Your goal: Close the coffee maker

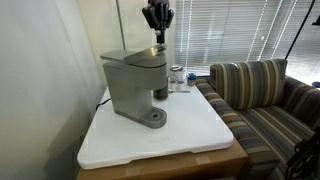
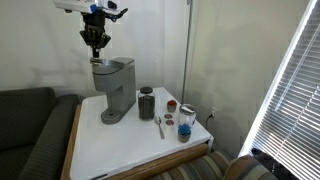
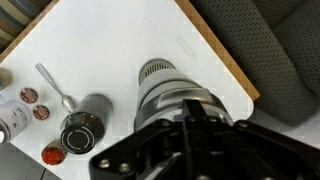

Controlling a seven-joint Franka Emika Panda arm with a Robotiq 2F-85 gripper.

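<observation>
The coffee maker [image 1: 135,85] is a boxy gray machine on the white tabletop [image 1: 190,135], also seen in an exterior view [image 2: 112,88]. Its top lid's silver handle looks tilted up at the front in both exterior views. My gripper [image 1: 158,38] hangs just above the machine's top over the brew head, fingers pointing down, also in an exterior view [image 2: 97,51]. In the wrist view the two black fingers [image 3: 190,112] are pressed together and hold nothing. The machine's brew head and round drip base [image 3: 157,73] show right below them.
A dark cylindrical canister [image 2: 147,103] stands next to the machine, with small jars [image 2: 186,122] and a spoon [image 2: 160,126] beyond it. A striped sofa [image 1: 265,95] borders one table side. A wall and blinds are behind.
</observation>
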